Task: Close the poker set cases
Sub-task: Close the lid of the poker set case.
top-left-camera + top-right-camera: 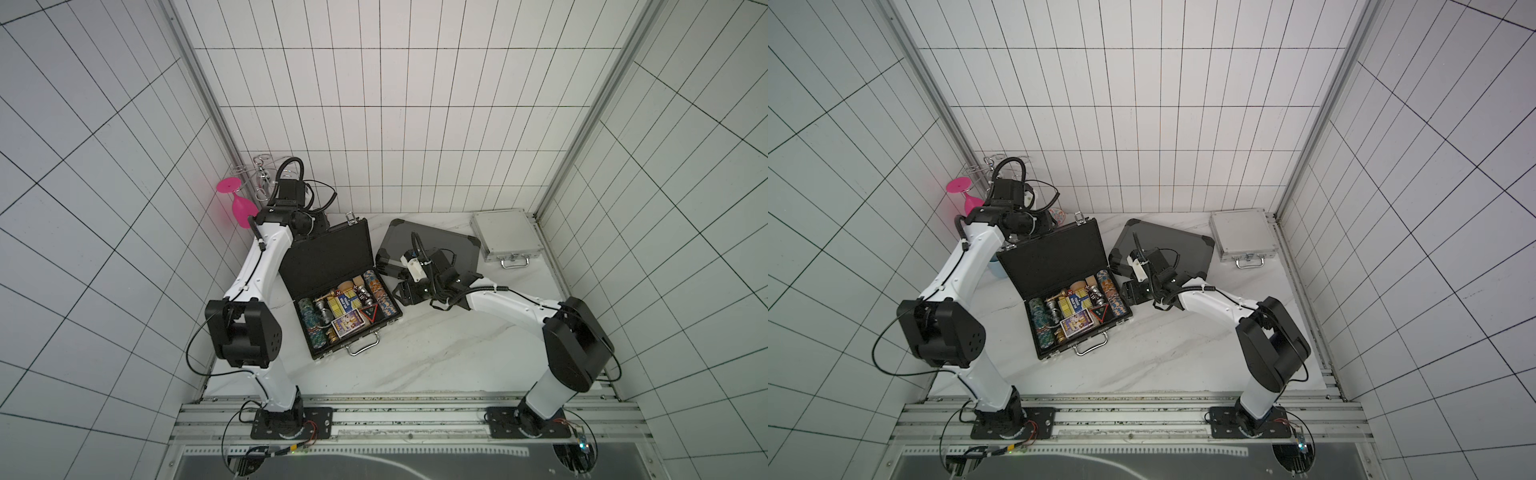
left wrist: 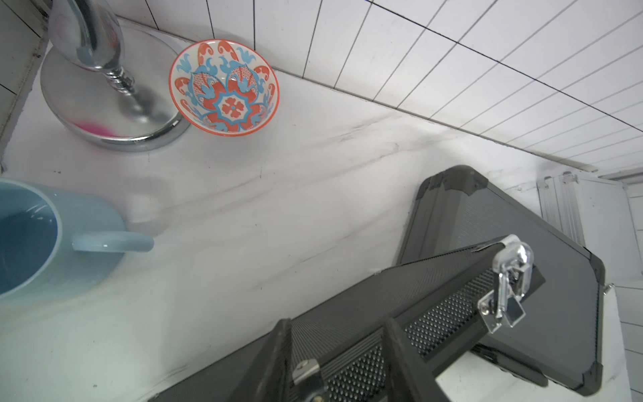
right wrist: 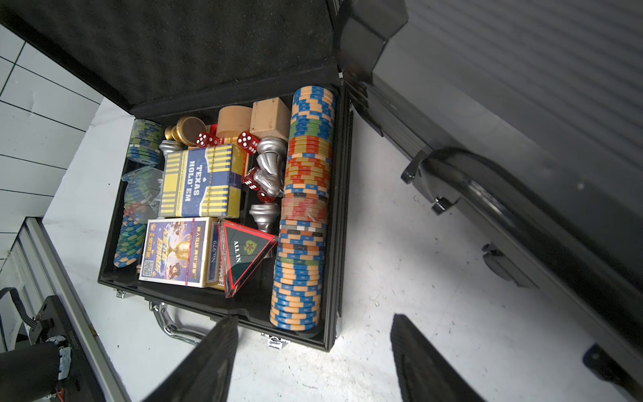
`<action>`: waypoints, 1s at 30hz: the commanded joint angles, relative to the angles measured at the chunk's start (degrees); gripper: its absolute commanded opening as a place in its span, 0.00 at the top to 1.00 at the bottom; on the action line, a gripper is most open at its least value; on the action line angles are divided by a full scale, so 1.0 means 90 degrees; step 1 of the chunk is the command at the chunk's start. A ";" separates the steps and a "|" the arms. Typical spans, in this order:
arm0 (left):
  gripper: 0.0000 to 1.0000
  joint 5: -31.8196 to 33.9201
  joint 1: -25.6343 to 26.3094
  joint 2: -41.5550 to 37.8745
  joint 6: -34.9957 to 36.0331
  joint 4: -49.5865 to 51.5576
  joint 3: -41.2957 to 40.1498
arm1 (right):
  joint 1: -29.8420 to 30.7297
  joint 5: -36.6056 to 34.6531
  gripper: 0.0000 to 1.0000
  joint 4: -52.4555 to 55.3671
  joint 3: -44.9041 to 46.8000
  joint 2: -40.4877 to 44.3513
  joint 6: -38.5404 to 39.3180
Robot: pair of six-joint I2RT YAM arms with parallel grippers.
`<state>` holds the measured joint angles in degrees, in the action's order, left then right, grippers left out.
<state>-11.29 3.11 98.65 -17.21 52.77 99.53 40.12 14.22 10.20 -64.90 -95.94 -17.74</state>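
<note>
The black poker set case (image 1: 328, 257) (image 1: 1054, 266) lies open mid-table, its lid tilted back over chips, card decks and dice (image 3: 222, 188). My left gripper (image 2: 335, 323) (image 1: 311, 230) is at the lid's top edge (image 2: 348, 313), its fingers apart and not gripping it. My right gripper (image 3: 313, 323) (image 1: 401, 291) is open over bare table between the black case and the dark grey case (image 1: 440, 249) (image 3: 522, 87), holding nothing. The grey case is closed. The small silver case (image 1: 505, 235) (image 1: 1241, 235) is closed at the back right.
Behind the black case's lid stand a patterned bowl (image 2: 224, 87), a blue mug (image 2: 34, 236) and a chrome rack (image 2: 114, 115) holding a pink glass (image 1: 241, 208). Tiled walls close in the back and both sides.
</note>
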 commanded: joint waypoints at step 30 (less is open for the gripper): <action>0.55 -0.0289 0.0500 -0.1734 -0.0358 -0.0131 -0.2888 | -0.0559 0.2528 0.39 -0.2928 0.0849 -0.0058 -0.2215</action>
<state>-13.74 7.01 84.73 -20.18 52.07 75.92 35.59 32.71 -11.90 -61.41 -95.94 -35.51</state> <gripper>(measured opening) 0.447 0.614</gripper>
